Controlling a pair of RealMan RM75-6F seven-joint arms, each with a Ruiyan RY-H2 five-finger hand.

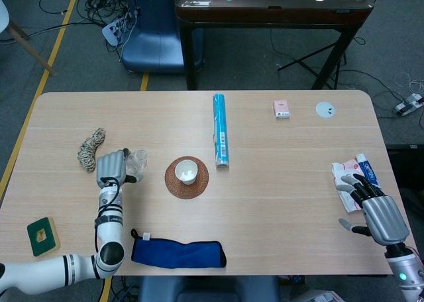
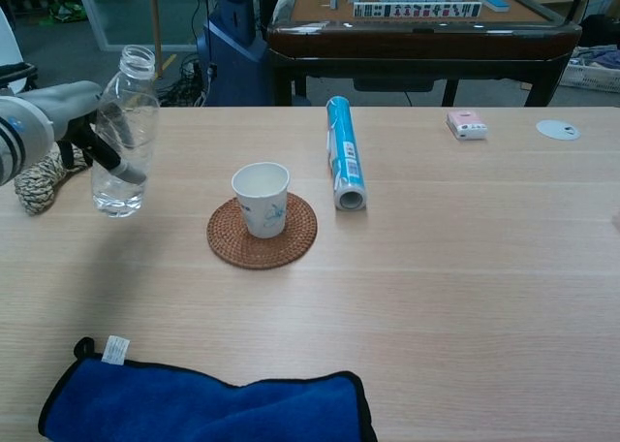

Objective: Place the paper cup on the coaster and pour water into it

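One paper cup (image 2: 262, 199), upright on the round woven coaster (image 2: 262, 233) near table centre. At its 9 o'clock, well apart: clear water bottle (image 2: 122, 132), upright, uncapped, gripped by the left hand (image 1: 111, 168). At 2 o'clock, a blue rolled tube (image 2: 342, 152) lying flat. At 6 o'clock, a blue cloth (image 2: 208, 404) by the near edge. Right hand (image 1: 372, 207) at 4 o'clock, far side, fingers spread, holding nothing, beside a packet (image 1: 346, 173).

A robot lab or test room: grey floor with yellow tape lines (image 1: 40, 90), tangled black cables and a power strip (image 1: 112, 29), a dark wooden mahjong table (image 2: 426, 25) behind the pale wooden counter (image 1: 278, 176).
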